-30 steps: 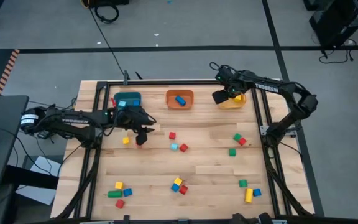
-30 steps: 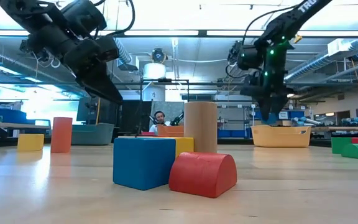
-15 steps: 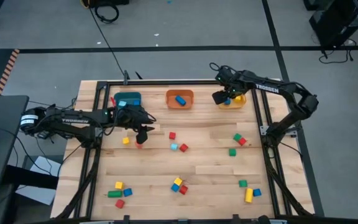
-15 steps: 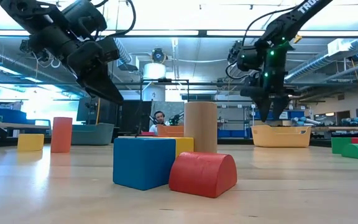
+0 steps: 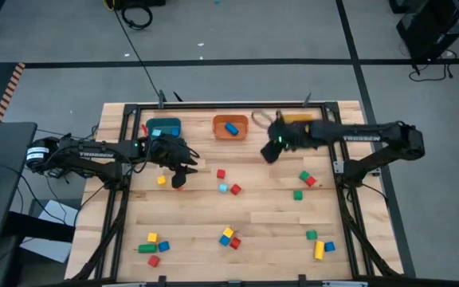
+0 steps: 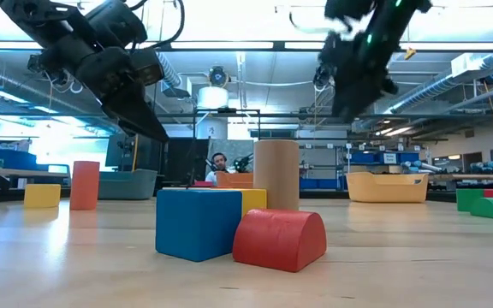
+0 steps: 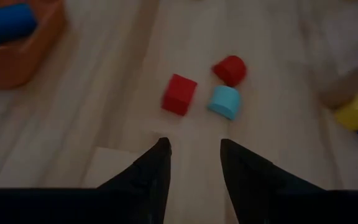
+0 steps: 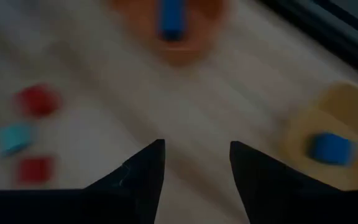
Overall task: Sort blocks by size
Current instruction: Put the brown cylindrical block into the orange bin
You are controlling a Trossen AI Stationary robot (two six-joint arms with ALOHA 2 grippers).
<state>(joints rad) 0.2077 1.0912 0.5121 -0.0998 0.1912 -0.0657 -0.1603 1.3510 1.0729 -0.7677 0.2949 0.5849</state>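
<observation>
Black right jaws (image 5: 267,153) parted, empty, near the bench's far edge; left jaws (image 5: 178,180) parted, empty, over mid-bench. One blue block in the orange bin (image 5: 230,127), one in yellow (image 8: 332,134); most blocks (image 5: 228,237) unsorted.

Robotics lab in an open industrial hall

Exposed ducts (image 6: 187,81) and strip lights (image 6: 229,44) are running under a bare ceiling, a person (image 6: 219,162) is sitting far back among benches, and cables (image 5: 138,14) are trailing over the taped grey floor (image 5: 237,48) around a framed wooden table (image 5: 253,203) carrying two arms.
</observation>
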